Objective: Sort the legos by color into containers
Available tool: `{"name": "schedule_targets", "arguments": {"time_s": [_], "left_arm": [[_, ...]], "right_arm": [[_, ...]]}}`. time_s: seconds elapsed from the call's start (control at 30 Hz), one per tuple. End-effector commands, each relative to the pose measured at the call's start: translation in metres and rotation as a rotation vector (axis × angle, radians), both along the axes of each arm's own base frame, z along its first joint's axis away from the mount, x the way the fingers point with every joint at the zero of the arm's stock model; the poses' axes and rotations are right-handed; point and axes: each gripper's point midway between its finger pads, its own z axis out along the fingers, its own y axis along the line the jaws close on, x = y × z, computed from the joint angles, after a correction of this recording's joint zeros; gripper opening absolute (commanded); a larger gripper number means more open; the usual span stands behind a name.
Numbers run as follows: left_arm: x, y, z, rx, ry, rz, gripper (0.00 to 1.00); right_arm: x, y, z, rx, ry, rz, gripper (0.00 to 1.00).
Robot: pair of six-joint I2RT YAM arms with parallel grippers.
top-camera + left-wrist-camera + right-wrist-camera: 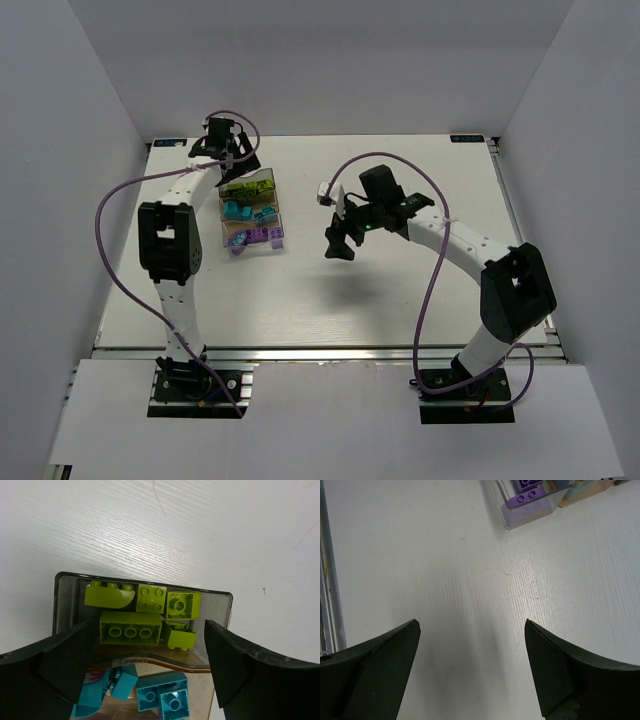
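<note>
The three joined containers stand left of centre. The smoky grey one holds several lime green legos. The middle tan one holds cyan-blue legos. The near clear one holds purple legos; two purple legos show in the right wrist view. My left gripper hovers over the grey and middle bins, open and empty. My right gripper is open and empty above bare table, to the right of the bins.
White walls close in the table at the back and both sides. A metal rail runs along the near edge; a table-edge rail shows in the right wrist view. Purple cables loop over both arms.
</note>
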Motion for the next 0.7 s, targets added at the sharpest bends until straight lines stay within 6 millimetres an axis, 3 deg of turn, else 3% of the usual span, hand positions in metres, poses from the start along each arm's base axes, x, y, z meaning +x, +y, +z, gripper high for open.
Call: {"name": "schedule_targets", "arguments": {"time_s": [0.0, 0.13, 0.23, 0.27, 0.37, 0.4, 0.5, 0.67], "left_arm": [[-0.006, 0.002, 0.059, -0.009, -0.111, -0.016, 0.98], [-0.03, -0.004, 0.095, -0.047, -0.189, -0.05, 0.98], [-0.064, -0.011, 0.114, -0.099, -0.243, -0.092, 0.98], [-0.085, -0.018, 0.121, -0.149, -0.271, -0.119, 0.98], [-0.114, -0.027, 0.13, -0.216, -0.334, -0.154, 0.98], [-0.134, -0.027, 0.127, -0.24, -0.342, -0.154, 0.98], [-0.167, -0.034, 0.128, -0.292, -0.381, -0.187, 0.98], [-0.201, -0.046, 0.129, -0.337, -0.416, -0.241, 0.98]], "right_arm": [[0.006, -0.007, 0.017, 0.019, -0.029, -0.037, 0.89], [0.026, -0.016, 0.024, 0.009, -0.059, -0.122, 0.89], [0.044, -0.025, 0.031, -0.007, -0.071, -0.225, 0.89], [0.048, -0.03, 0.034, -0.009, -0.084, -0.246, 0.89], [0.063, -0.044, 0.045, 0.023, -0.112, -0.313, 0.89], [0.069, -0.054, 0.045, 0.039, -0.085, -0.366, 0.89], [0.086, -0.069, 0.052, 0.067, -0.047, -0.453, 0.89], [0.111, -0.109, 0.062, 0.154, 0.069, -0.633, 0.89]]}}
